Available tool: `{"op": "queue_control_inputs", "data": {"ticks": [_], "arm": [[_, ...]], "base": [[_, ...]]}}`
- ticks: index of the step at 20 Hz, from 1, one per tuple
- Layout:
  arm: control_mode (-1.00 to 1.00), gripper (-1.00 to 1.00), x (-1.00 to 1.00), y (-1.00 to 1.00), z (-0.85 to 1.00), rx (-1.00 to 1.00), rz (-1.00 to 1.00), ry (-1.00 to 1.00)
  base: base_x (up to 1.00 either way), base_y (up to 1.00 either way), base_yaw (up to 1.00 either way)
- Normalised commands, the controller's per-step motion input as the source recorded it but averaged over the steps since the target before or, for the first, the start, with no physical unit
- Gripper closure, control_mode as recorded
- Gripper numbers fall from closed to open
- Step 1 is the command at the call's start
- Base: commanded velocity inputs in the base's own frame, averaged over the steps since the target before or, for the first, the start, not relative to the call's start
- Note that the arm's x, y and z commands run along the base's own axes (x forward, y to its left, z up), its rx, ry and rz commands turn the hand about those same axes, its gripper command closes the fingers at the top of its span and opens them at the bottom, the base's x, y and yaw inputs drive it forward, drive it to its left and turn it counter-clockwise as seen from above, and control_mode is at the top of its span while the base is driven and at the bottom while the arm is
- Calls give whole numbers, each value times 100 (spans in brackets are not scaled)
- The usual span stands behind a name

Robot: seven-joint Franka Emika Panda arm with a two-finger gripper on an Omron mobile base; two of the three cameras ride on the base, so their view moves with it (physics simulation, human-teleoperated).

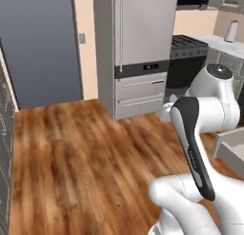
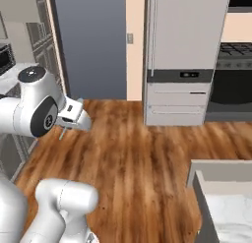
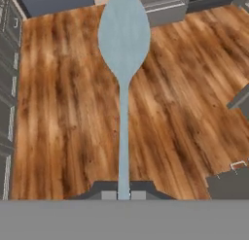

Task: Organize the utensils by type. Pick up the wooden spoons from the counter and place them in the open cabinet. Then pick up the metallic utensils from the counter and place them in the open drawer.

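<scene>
My gripper point(image 3: 123, 194) is shut on the thin handle of a pale teal-blue metallic spoon point(image 3: 123, 64). In the hand view the spoon's bowl points away from the hand, above the wooden floor. In the right base view the gripper point(image 2: 74, 118) hangs at the left, beside the arm's round joint, over the floor. The open drawer point(image 2: 201, 195), with its pale interior, juts in at the lower right of that view, well to the right of the hand. It also shows at the right edge of the left base view as the drawer point(image 1: 228, 151). The wooden spoons and the open cabinet are out of view.
A tall grey fridge point(image 2: 184, 55) and a dark oven point(image 2: 231, 84) stand at the far wall. White counter point(image 1: 224, 43) runs at the back right. Grey cabinet fronts point(image 3: 7, 88) line the left. Wooden floor point(image 2: 142, 158) lies between me and them.
</scene>
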Motion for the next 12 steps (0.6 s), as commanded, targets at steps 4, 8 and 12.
{"op": "queue_control_inputs", "data": {"ticks": [4,8,12], "arm": [[100,100,0,0,0,0,0,0],[100,100,0,0,0,0,0,0],[100,100,0,0,0,0,0,0]], "base": [[-29,8,-70],[-41,0,-68],[-45,0,-66]]}}
